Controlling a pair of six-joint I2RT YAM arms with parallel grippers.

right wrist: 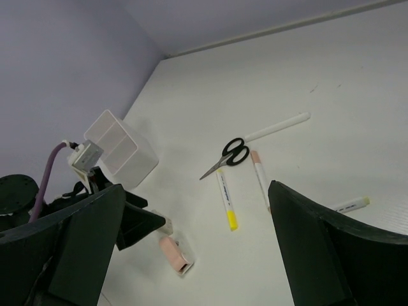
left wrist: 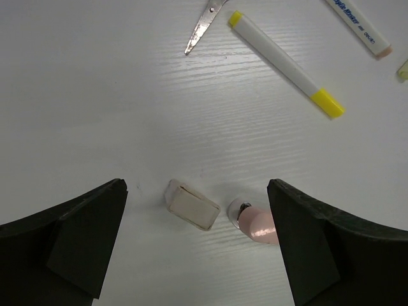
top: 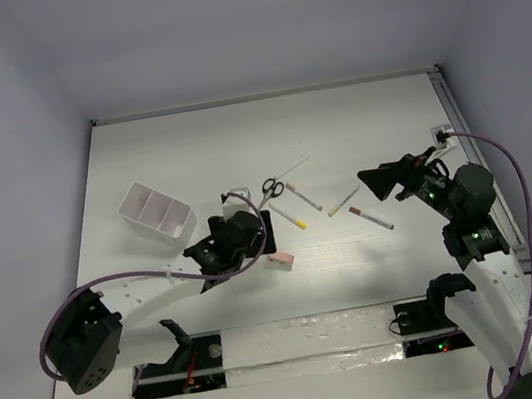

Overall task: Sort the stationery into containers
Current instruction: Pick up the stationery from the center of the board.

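Note:
My left gripper [top: 256, 245] is open and hovers low over a beige eraser block [left wrist: 191, 207], which lies between its fingers [left wrist: 196, 187] without touching them. A pink object [left wrist: 258, 223] lies beside the right finger; it also shows in the top view [top: 280, 258]. Black-handled scissors [top: 271, 190] and a yellow-ended pen [top: 290, 218] lie just beyond. Pink-ended [top: 303, 196], green-ended [top: 343, 201], red-brown-ended [top: 371, 218] and plain white [top: 287, 169] pens lie to the right. The white divided box [top: 157, 213] stands to the left. My right gripper [top: 384, 179] is open and empty, raised over the pens.
The right wrist view shows the box [right wrist: 121, 150], scissors [right wrist: 233, 155], yellow-ended pen [right wrist: 226, 199] and pink object [right wrist: 171, 254]. A rail runs along the table's right edge. Walls close the back and sides.

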